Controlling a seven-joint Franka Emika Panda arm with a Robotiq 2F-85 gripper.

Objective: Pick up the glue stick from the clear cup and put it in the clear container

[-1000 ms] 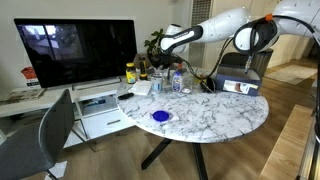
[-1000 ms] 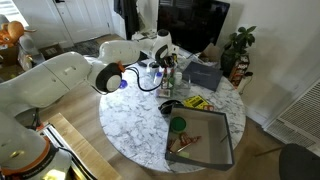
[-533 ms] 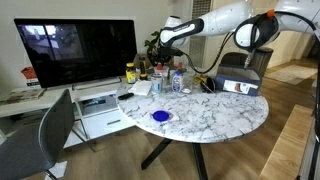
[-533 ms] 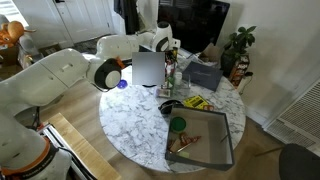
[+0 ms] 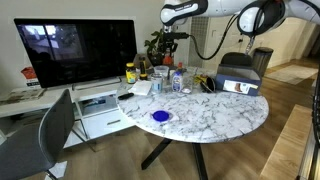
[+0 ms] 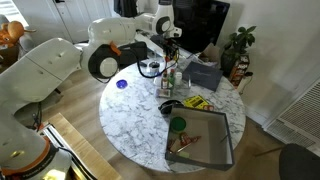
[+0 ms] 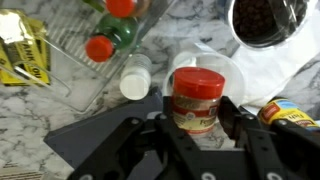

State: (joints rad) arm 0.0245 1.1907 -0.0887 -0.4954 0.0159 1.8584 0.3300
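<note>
While the glue stick is too small to make out in an exterior view, the hand (image 5: 172,40) shows there high above a cluster of bottles (image 5: 170,78) at the far side of the marble worktop (image 5: 215,115), well apart from them. A blue lid (image 5: 160,115) lies alone nearer the front edge.

In an exterior view taken from above, the hand (image 6: 171,38) hangs over the bottles (image 6: 168,75) with a clear gap beneath it. The grey container (image 6: 215,113) sits at the near edge of the worktop (image 6: 130,115), well apart from the hand. A yellow packet (image 6: 195,102) lies between the container and the bottles.

In the wrist view the hand (image 7: 195,105) is pinching the glue stick (image 7: 195,92): a dark finger (image 7: 240,118) presses against each side of it, and its red cap faces the camera. The clear cup (image 7: 212,58) lies directly behind the stick, farther from the camera. The stick's lower end is not inside the cup. A white cap (image 7: 135,82) lies just beside the cup, and an open can of dark beans (image 7: 265,20) stands beyond it.
</note>
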